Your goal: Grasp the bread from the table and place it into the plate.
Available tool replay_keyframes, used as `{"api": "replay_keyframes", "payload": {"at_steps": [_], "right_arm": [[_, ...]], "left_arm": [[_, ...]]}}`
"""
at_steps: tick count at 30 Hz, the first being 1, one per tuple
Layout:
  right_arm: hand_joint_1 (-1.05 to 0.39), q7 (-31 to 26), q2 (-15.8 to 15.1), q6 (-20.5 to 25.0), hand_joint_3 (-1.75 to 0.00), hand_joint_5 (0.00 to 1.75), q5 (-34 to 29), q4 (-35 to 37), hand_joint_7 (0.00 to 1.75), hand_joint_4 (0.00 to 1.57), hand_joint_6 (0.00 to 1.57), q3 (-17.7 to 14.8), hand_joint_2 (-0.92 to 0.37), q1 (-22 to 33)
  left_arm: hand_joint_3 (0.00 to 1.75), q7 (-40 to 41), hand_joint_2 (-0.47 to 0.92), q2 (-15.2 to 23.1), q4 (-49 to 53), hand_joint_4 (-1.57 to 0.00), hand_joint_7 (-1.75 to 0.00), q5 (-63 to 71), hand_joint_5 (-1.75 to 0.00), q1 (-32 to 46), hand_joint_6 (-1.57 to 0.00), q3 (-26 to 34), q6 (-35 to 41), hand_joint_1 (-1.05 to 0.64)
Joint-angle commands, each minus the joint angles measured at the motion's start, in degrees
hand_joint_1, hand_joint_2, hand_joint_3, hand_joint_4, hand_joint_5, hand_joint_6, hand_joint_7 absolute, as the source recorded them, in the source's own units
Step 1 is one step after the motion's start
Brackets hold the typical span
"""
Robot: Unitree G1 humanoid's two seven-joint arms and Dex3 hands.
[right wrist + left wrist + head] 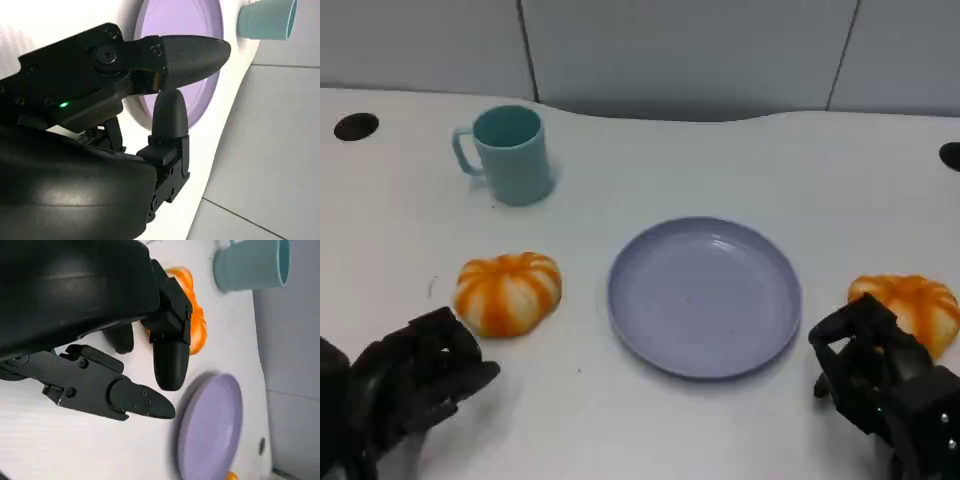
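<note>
Two orange-and-white, pumpkin-shaped breads lie on the white table. One bread [508, 292] [198, 325] is left of the empty purple plate [705, 296] [210, 430] [170, 15]. The other bread [912, 306] lies right of it. My left hand [415, 385] [125, 365] sits just near and left of the left bread, fingers nearly closed and holding nothing. My right hand [878, 380] [150, 115] is at the near side of the right bread, fingers [840, 330] pointing toward the plate with nothing in them. Whether they touch the bread is unclear.
A teal mug [510, 153] [252, 264] [266, 20] stands behind the left bread, handle to the left. Dark round holes [356, 126] mark the table's far corners. A grey panelled wall backs the table.
</note>
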Motion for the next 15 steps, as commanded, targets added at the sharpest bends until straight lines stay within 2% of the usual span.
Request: {"api": "replay_keyframes", "payload": {"at_steps": [1, 3, 5, 6, 7, 10, 15], "right_arm": [[-0.32, -0.9, -0.5, -1.7, -0.4, 1.75, -0.2, 0.6, 1.7, 0.66, 0.4, -0.4, -0.92, -0.4], [-0.32, -1.2, -0.4, -1.8, -0.4, 1.75, -0.4, 0.8, 1.7, 0.66, 0.4, -0.3, -0.92, -0.4], [-0.33, -1.0, -0.1, -1.6, -0.41, 1.75, 0.0, 0.8, 1.7, 0.65, 0.4, -0.3, -0.92, -0.5], [-0.32, -0.8, -0.1, -2.0, -0.41, 1.75, 0.2, 1.1, 1.7, 0.64, 0.39, -0.3, -0.92, -0.6], [-0.32, -0.9, -0.1, -2.3, -0.41, 1.75, 0.1, 1.5, 1.7, 0.64, 0.39, -0.3, -0.92, -0.7], [-0.31, -1.1, 0.2, -1.2, -0.41, 1.75, 0.0, 1.1, 1.71, 0.64, 0.39, -0.2, -0.92, -0.8], [-0.3, -1.6, 0.4, -2.8, -0.41, 1.75, -0.3, 2.5, 1.72, 0.62, 0.39, -0.1, -0.92, -1.3]], "left_arm": [[0.03, 7.2, 0.91, 1.2, -4.2, -0.47, -1.64, 8.7, -1.75, 2.2, -0.33, -2.4, -12.2, -0.41], [0.06, 15.8, 0.92, 4.5, -7.7, -0.24, -1.27, 21.5, -1.56, 2.8, -0.28, -5.6, -18.3, -0.48], [0.11, 23.0, 0.92, 7.9, -11.3, -0.15, -0.8, 33.1, -1.26, 2.7, -0.33, -8.0, -20.4, -0.55], [0.11, 25.7, 0.92, 9.3, -13.9, -0.11, -0.47, 38.2, -1.01, 2.5, -0.37, -9.0, -19.7, -0.59], [0.1, 27.5, 0.92, 10.3, -15.7, -0.09, -0.29, 41.8, -0.86, 2.4, -0.38, -9.7, -19.1, -0.61], [0.08, 29.7, 0.92, 12.3, -21.0, -0.02, -0.06, 49.1, -0.55, 1.8, -0.33, -11.6, -15.0, -0.67], [0.05, 24.9, 0.92, 14.9, -27.1, 0.0, -0.02, 55.6, -0.12, -1.5, -0.14, -15.2, -5.6, -0.78]]}}
